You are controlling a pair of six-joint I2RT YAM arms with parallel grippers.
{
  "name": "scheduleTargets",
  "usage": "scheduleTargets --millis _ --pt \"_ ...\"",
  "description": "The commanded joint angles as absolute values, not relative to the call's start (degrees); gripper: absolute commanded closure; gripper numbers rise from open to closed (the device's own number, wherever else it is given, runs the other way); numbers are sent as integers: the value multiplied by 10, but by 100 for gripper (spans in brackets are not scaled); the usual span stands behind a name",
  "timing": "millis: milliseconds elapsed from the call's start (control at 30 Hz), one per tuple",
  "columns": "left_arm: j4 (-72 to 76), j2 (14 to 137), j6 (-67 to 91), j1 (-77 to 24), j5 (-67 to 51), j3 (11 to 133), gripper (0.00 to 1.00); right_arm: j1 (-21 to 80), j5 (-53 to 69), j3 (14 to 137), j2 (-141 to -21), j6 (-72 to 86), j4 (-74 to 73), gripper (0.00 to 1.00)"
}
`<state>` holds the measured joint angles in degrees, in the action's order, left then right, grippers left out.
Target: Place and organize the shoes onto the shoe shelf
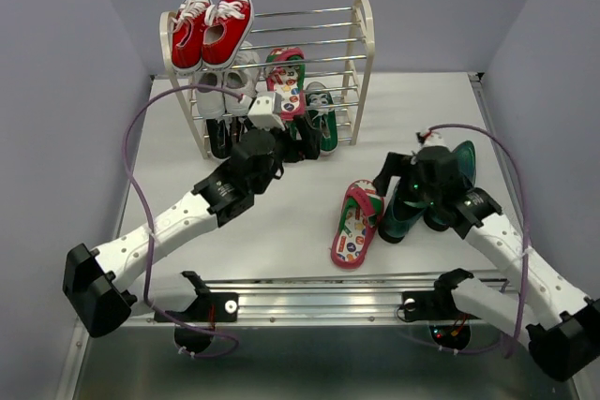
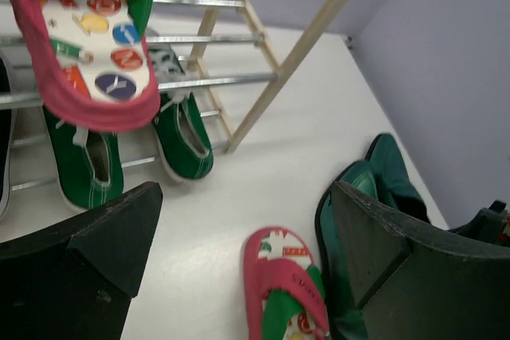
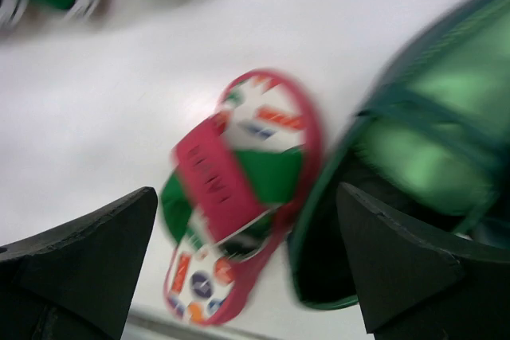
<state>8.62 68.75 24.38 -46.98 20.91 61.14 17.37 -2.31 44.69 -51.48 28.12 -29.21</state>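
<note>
Because the flip-flop (image 1: 356, 224) at five o'clock belongs on the shelf (image 1: 364, 37), our left gripper (image 2: 243, 197) and right gripper (image 3: 245, 193) gape wide, empty.

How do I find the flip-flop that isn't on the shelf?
Start at the shoe shelf at the back of the table. Come forward and right to the flip-flop lying flat beside the shiny dark-green heels. Only it there has a red strap and colourful pictures; its twin sits on the shelf.

You can see a pair of red sneakers (image 1: 225, 30) side by side, pale grey-white sneakers (image 1: 220, 91) just below them, above the white table (image 1: 281, 231)
</note>
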Motion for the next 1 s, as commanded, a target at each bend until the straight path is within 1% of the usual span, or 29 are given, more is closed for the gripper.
scheduleTargets --millis 0,67,100,200,300,400,500,567,600,633,700,733,767,800,833,967 --pt "49 643 287 -476 213 527 1 372 -111 494 -542 316 -370 0" --pt "16 615 306 -476 228 489 1 437 -154 505 -582 344 -396 0" --pt "7 607 332 -477 233 476 1 487 -189 509 -595 372 -421 0" --pt "1 569 385 -478 227 424 1 569 -199 516 -648 413 -446 0" --pt "2 534 403 -478 227 386 1 591 -232 519 -685 486 -480 0" --pt "-13 513 397 -478 236 379 1 597 -246 494 -677 562 -483 0" --pt "-22 502 393 -478 242 377 1 597 -256 453 -650 619 -449 0" --pt "-21 500 392 -478 242 375 1 597 -257 436 -628 622 -402 2" --pt "-21 501 394 -478 242 376 1 597 -256 430 -626 623 -389 6" --pt "-21 503 392 -478 239 377 1 597 -255 418 -628 620 -372 15" --pt "-23 504 389 -478 239 379 1 597 -261 418 -640 620 -357 23" --pt "-24 504 389 -478 243 380 1 597 -268 424 -658 624 -360 31" --pt "-24 503 391 -478 243 378 1 597 -287 426 -667 649 -376 33" --pt "-24 501 392 -478 244 378 1 597 -296 428 -675 656 -381 37" --pt "-24 499 395 -478 246 377 1 597 -304 429 -682 665 -388 43" --pt "-22 491 399 -478 249 374 1 597 -337 438 -715 706 -421 43"
